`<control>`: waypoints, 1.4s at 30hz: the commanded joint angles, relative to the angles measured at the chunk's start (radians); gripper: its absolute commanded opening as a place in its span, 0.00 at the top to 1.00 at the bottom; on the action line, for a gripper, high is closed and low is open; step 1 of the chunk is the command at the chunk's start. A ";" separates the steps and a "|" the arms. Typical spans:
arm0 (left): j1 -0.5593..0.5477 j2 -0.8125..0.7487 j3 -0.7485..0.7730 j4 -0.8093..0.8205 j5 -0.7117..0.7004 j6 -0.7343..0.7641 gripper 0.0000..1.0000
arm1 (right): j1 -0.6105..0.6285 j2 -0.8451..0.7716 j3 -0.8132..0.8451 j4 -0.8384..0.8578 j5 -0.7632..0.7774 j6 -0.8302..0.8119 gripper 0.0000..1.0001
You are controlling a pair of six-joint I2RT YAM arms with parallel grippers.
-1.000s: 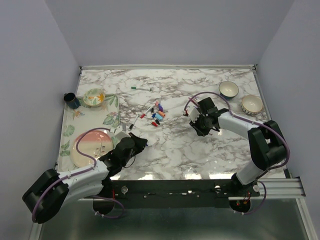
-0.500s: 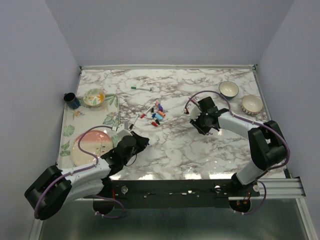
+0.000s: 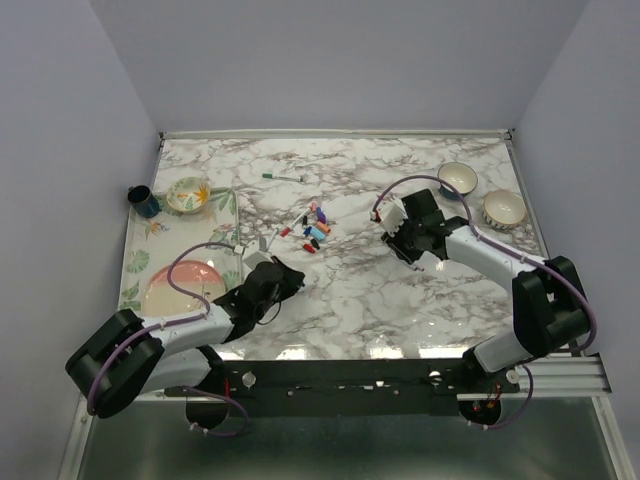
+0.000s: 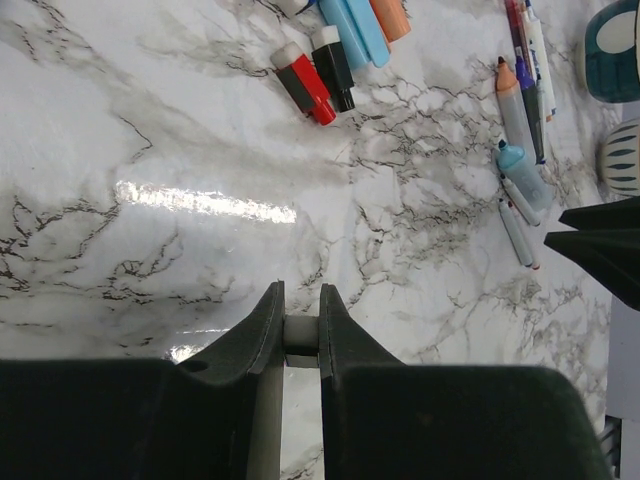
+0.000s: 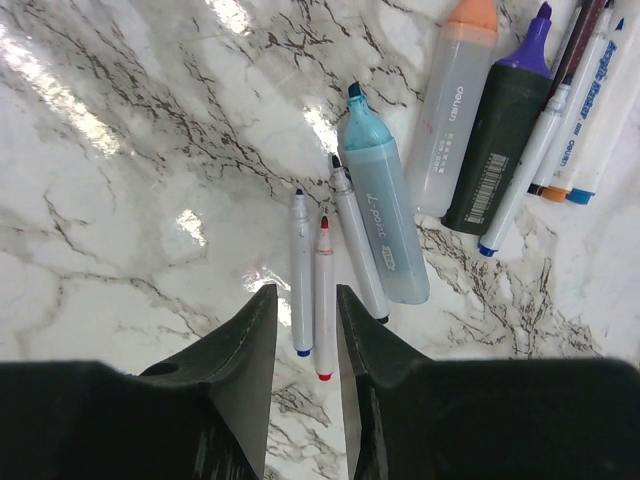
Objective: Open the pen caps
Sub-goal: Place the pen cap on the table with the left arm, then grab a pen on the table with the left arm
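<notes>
Beyond the left gripper [image 4: 300, 300], clamped on a white pen [image 4: 300, 336], lie the pen caps [image 3: 316, 232].

The table [image 3: 340, 290] is grey-veined white marble, with a red cap [image 4: 305, 85], black cap [image 4: 333, 68] and seemingly pink plate [image 3: 160, 290].

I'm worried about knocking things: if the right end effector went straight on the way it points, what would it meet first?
Most likely the blue-tipped pen and the red-tipped pen, lying side by side on the table just ahead of the open right end effector; depth is unclear.
</notes>
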 commanded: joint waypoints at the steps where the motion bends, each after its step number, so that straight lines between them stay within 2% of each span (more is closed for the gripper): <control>1: 0.009 0.056 0.052 0.006 0.008 0.011 1.00 | 0.004 -0.061 0.028 -0.044 -0.070 -0.042 0.63; 17: 0.090 0.361 0.250 0.001 0.021 0.013 0.92 | -0.002 -0.093 0.023 -0.052 -0.103 -0.056 0.63; 20: 0.118 0.401 0.283 0.001 0.028 0.013 0.87 | -0.002 -0.098 0.023 -0.053 -0.107 -0.056 0.63; 23: 0.146 0.426 0.308 -0.012 0.025 0.007 0.78 | -0.002 -0.099 0.023 -0.053 -0.110 -0.056 0.63; 24: 0.149 0.429 0.313 -0.012 0.031 0.008 0.71 | -0.004 -0.098 0.022 -0.053 -0.113 -0.056 0.63; 27: 0.166 0.427 0.323 -0.011 0.040 0.016 0.60 | -0.002 -0.099 0.022 -0.053 -0.118 -0.056 0.63; 30: 0.178 0.415 0.326 -0.019 0.064 0.034 0.53 | -0.004 -0.099 0.022 -0.055 -0.118 -0.056 0.63; 37: 0.213 0.325 0.313 -0.057 0.084 0.117 0.49 | -0.002 -0.104 0.023 -0.056 -0.124 -0.057 0.63; 42: 0.259 0.223 0.346 -0.173 0.039 0.299 0.37 | -0.002 -0.108 0.022 -0.058 -0.129 -0.059 0.63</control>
